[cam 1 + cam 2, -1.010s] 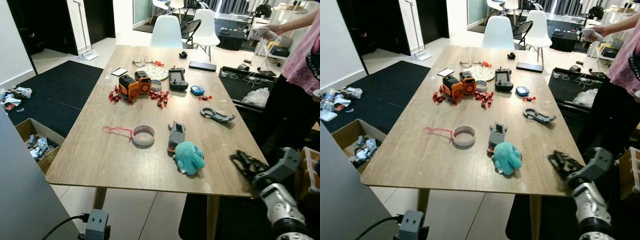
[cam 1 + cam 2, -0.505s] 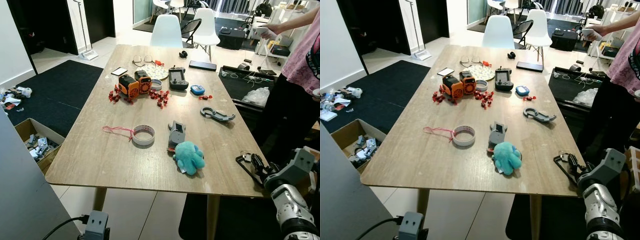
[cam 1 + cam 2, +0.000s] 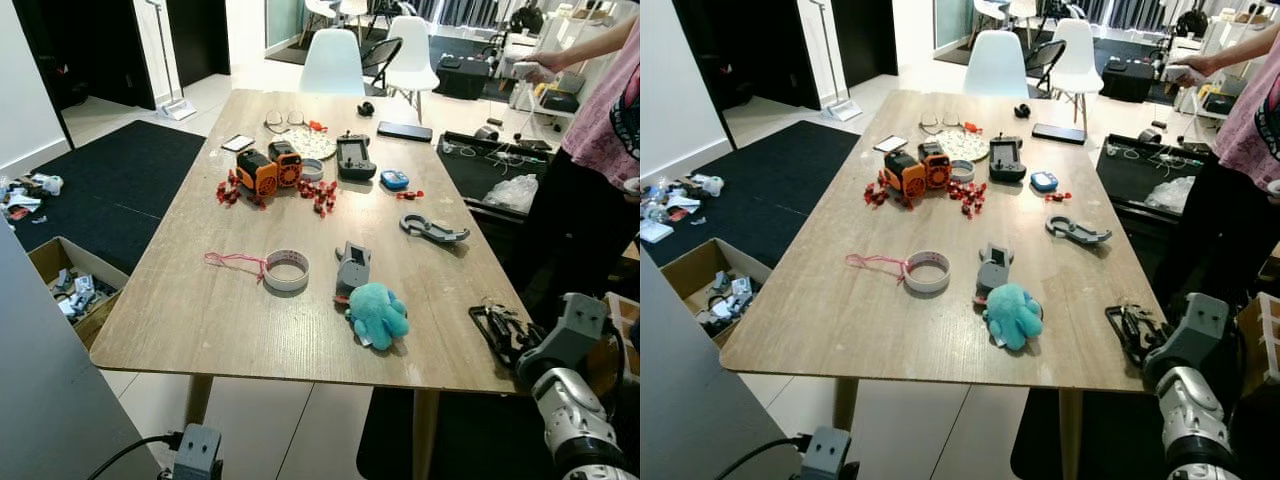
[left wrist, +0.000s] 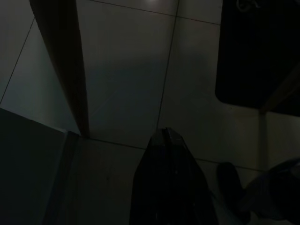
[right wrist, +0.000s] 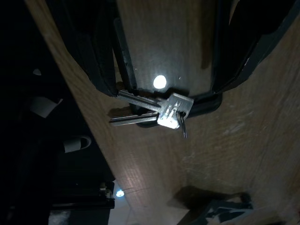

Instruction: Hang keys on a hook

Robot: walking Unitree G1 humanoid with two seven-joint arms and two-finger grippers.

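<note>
A: Where is the robot's right gripper (image 3: 497,329)?

B: At the near right corner of the wooden table (image 3: 200,310), low over the top. In the right wrist view its two black fingers (image 5: 104,65) stand spread, one on each side of the keys (image 5: 157,112).

A: And the keys themselves?

B: A small silver bunch lying on the wood near the table's right edge, just at the fingertips. Whether the fingers touch them cannot be told; they are not clamped on them.

A: The left gripper (image 4: 171,187)?

B: It hangs in the dark over floor tiles beside a table leg; open or closed cannot be told.

A: Any writing to read?

B: None legible. The tape roll (image 3: 287,270) with its pink string, the teal plush toy (image 3: 378,315), the grey block (image 3: 352,267) just beyond it and the orange toy robot (image 3: 270,169) farther off show no readable label.

A: Anyone nearby?

B: A person in a pink top (image 3: 607,120) stands at the right, well past the table's edge, one arm stretched out toward the far side.
</note>
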